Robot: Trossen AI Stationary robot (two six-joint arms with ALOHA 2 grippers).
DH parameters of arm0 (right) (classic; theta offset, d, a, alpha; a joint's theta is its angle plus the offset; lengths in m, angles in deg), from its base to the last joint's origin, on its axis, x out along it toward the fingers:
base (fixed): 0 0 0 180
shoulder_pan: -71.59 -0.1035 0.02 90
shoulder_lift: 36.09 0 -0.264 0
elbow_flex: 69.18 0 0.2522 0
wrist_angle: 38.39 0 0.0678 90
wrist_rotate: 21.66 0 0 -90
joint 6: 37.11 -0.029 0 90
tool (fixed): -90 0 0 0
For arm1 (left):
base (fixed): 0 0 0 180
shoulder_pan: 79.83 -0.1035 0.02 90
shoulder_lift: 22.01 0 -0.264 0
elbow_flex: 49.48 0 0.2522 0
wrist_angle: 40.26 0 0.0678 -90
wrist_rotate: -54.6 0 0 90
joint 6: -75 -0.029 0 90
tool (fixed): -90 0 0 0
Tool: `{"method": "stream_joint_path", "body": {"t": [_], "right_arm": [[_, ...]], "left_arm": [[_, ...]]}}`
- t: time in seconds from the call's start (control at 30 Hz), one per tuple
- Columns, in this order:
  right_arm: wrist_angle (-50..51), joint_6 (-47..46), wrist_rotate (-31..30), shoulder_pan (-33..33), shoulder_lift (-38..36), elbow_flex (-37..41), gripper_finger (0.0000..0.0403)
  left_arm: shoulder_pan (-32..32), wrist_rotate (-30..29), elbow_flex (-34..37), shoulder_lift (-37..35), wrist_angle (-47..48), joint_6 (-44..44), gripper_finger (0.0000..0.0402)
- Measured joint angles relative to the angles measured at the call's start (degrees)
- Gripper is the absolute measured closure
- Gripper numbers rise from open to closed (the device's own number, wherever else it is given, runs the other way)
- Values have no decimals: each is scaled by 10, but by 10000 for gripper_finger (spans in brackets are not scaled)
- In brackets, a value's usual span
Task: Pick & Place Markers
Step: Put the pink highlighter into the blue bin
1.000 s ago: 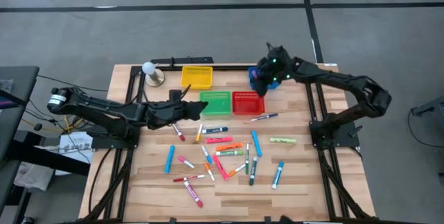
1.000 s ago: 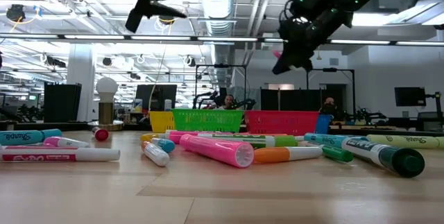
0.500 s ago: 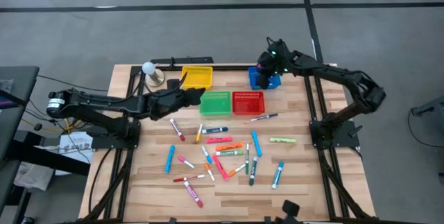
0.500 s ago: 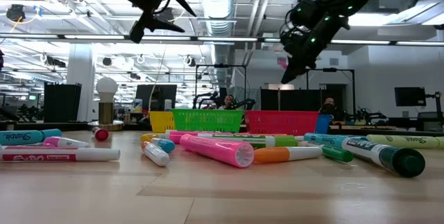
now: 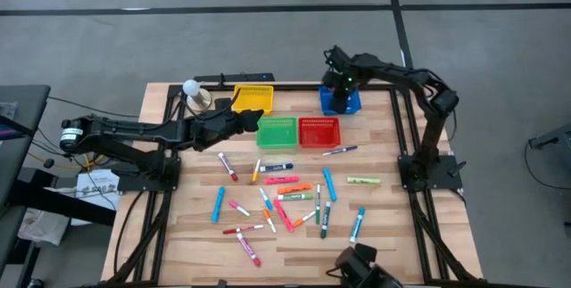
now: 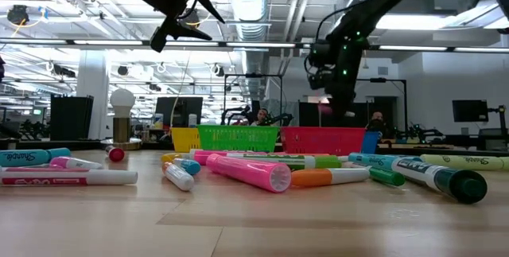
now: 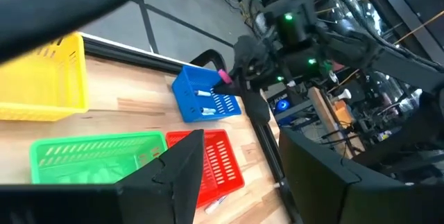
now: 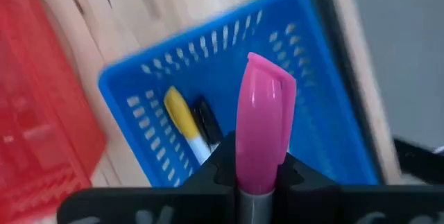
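Note:
Several markers point(image 5: 285, 194) lie scattered on the near half of the wooden table. Yellow point(image 5: 252, 99), green point(image 5: 277, 132), red point(image 5: 318, 132) and blue point(image 5: 342, 101) mesh baskets stand along the far side. My right gripper point(image 5: 337, 90) points down over the blue basket point(image 8: 312, 78), shut on a pink marker point(image 8: 263, 127). A yellow-capped marker point(image 8: 187, 123) and a black-capped one lie inside that basket. My left gripper point(image 5: 257, 120) hovers high above the gap between the yellow and green baskets, fingers apart point(image 6: 187, 26) with nothing between them. My right gripper pinches the pink marker between its two fingers point(image 8: 222, 165), at the rear of the pink cap point(image 8: 258, 172) where it meets the pale barrel. The marker lies along the fingers, cap sticking out past the fingertips. It points down, lifted clear above the blue basket.
A white ball lamp on a round base point(image 5: 192, 90) stands at the far left corner. A black bar runs along the table's far edge behind the baskets. The marker pile point(image 6: 246, 169) fills the table's middle. Bare wood lies at the near left and near right.
My right gripper has tipped from a slant to pointing nearly straight down and has sunk toward the blue basket, keeping the pink marker. My left gripper has swung a little toward the far edge, from beside the green basket toward the yellow one.

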Motion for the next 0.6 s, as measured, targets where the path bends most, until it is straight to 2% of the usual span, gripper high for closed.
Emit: {"method": "stream_joint_path", "body": {"t": [0.2,0.47,0.6], "right_arm": [[8,1,-10,5,26,-1,374],[4,16,-16,5,51,0,385],[-4,12,-22,4,52,0,349]], "left_arm": [[-5,-1,0,0,0,-7,215],[-11,0,0,0,0,-9,216],[-11,0,0,0,0,-9,219]]}}
